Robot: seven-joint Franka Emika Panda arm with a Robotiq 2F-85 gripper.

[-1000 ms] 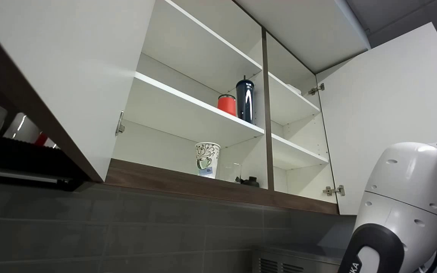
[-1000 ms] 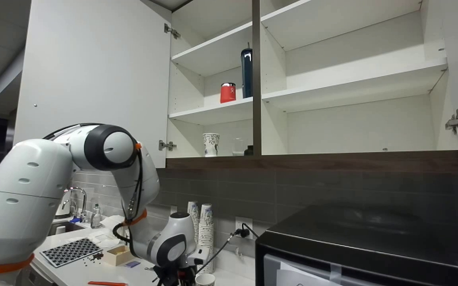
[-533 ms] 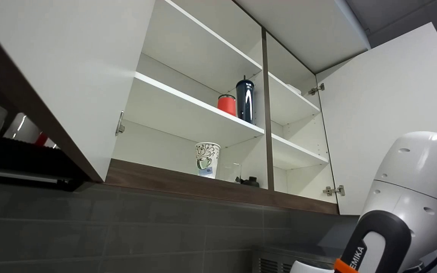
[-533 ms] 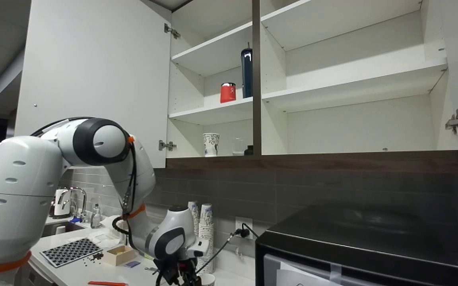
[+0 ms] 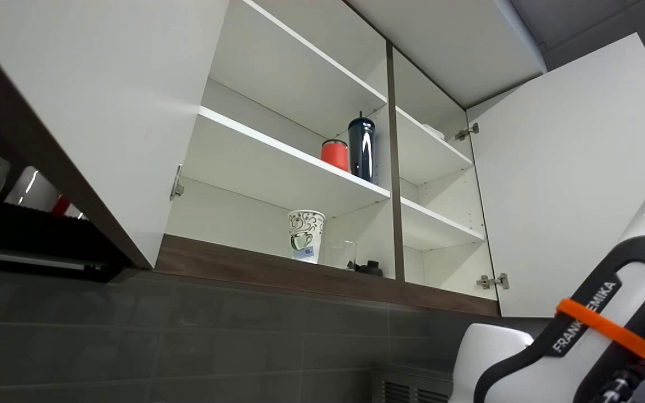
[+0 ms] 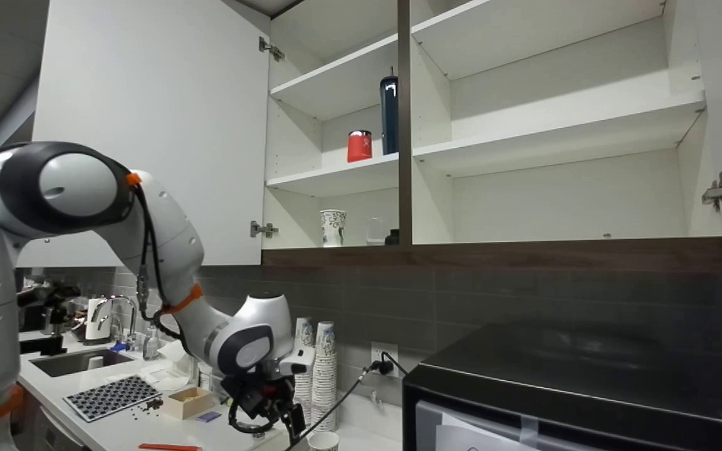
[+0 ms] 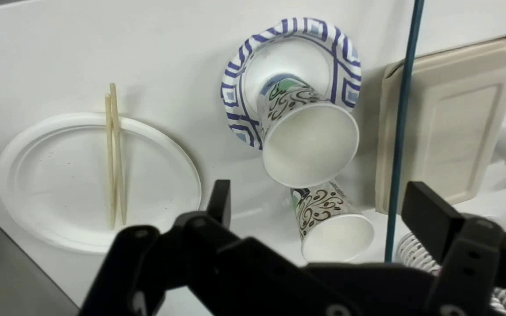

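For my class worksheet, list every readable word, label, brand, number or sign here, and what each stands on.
"FRANK": on the robot arm, beside an orange band.
"EMIKA": same arm, across the band.
Blue label on the patterned cup in the cabinet: too small to read.
White mark on the red tumbler: too small.
Paper sheet: marking cut off, unreadable.

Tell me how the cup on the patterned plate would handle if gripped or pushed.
The cup has a thin-looking wall, so a firm squeeze would probably dent it. It looks empty, suggesting little weight. It seems narrower at its base, so a high push might tip it.
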